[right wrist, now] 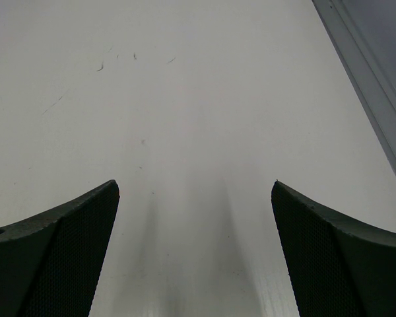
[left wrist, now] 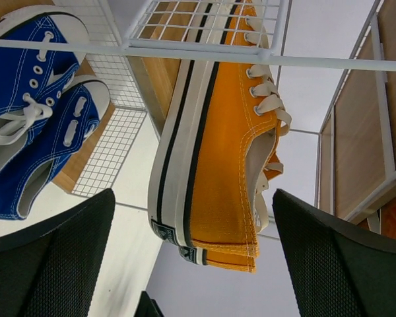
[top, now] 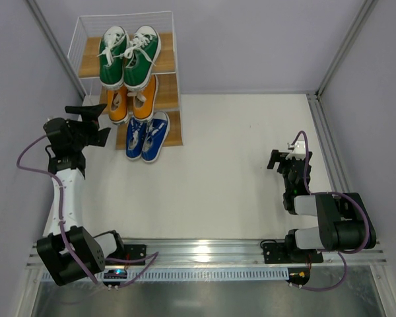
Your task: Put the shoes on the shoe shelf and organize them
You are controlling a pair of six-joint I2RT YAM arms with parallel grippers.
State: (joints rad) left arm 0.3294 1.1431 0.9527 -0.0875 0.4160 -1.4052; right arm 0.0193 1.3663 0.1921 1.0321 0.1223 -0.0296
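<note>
The shoe shelf (top: 172, 63) stands at the back left, a stepped wooden rack with a white wire frame. A green pair (top: 128, 57) lies on its top tier, an orange pair (top: 132, 98) on the middle tier and a blue pair (top: 147, 137) on the lowest. My left gripper (top: 96, 124) is open just left of the orange pair, turned on its side. In the left wrist view the orange shoe (left wrist: 221, 145) fills the middle beyond the spread fingers, with the blue shoes (left wrist: 33, 119) to its left. My right gripper (top: 278, 160) hangs open over bare table.
Grey walls close in the table on the left, back and right. A metal rail (top: 327, 142) runs along the right edge. The arm bases are bolted to the rail (top: 211, 249) along the near edge.
</note>
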